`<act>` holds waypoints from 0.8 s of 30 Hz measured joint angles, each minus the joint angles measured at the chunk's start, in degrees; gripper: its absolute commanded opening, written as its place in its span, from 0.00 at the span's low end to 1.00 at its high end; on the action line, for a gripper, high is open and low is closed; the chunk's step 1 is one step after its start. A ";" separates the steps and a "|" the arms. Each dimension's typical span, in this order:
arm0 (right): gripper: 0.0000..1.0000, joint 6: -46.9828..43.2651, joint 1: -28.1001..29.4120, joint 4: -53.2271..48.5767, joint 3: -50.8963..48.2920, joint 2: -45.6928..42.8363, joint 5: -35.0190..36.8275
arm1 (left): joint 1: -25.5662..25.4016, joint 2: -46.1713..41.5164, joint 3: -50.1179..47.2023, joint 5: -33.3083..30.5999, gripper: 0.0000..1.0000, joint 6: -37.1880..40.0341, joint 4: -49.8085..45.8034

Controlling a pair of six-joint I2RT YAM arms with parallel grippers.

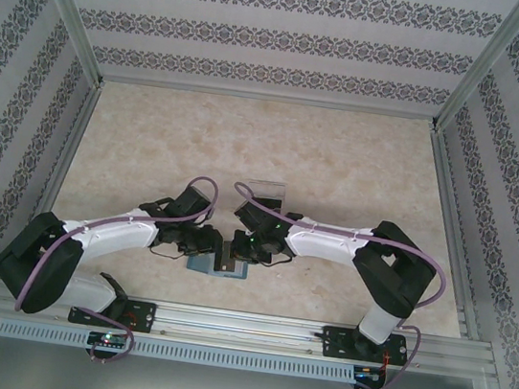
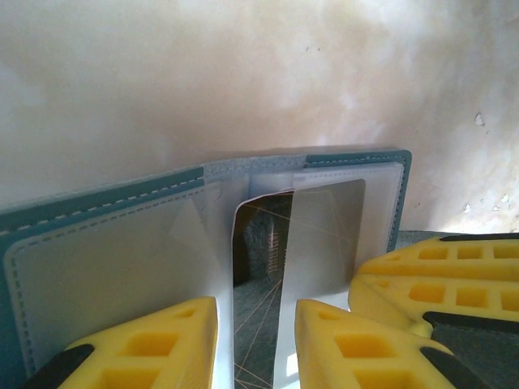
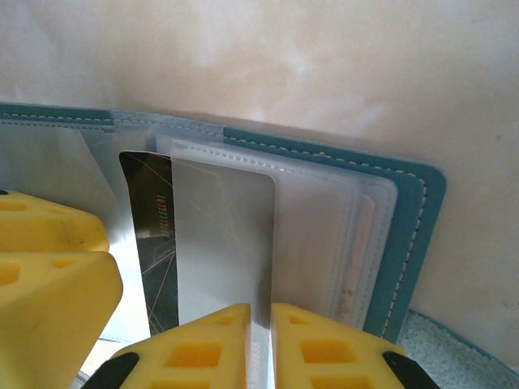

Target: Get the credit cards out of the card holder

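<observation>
While the wallet [image 2: 97, 267] lies open on the counter [image 1: 247, 144] between both arms, left jaws stand part-open and empty, straddling the bared strip of the dark card [image 2: 263, 243] — its long axis runs straight away from them. Right jaws, nearly shut, pinch the frosted sleeve [image 3: 223, 235] beside it. The rest of that card [image 3: 361, 259] sits pocketed. Left is nearer — the likely puller.

the card holder [image 3: 409, 212] lies open on the table [image 3: 324, 65], a credit card [image 3: 154, 243] in its pocket.
</observation>
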 measured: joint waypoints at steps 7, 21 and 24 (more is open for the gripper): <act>0.16 0.00 0.00 0.13 -0.02 0.59 -0.02 | 0.33 1.62 -1.09 1.90 0.32 -0.31 3.58; 0.16 0.00 0.00 0.22 -0.02 0.59 -0.02 | 1.07 2.64 -2.08 3.08 0.18 -0.90 5.84; 0.16 0.00 0.00 0.20 -0.02 0.59 -0.02 | 1.09 2.62 -2.08 2.91 0.18 -0.87 5.79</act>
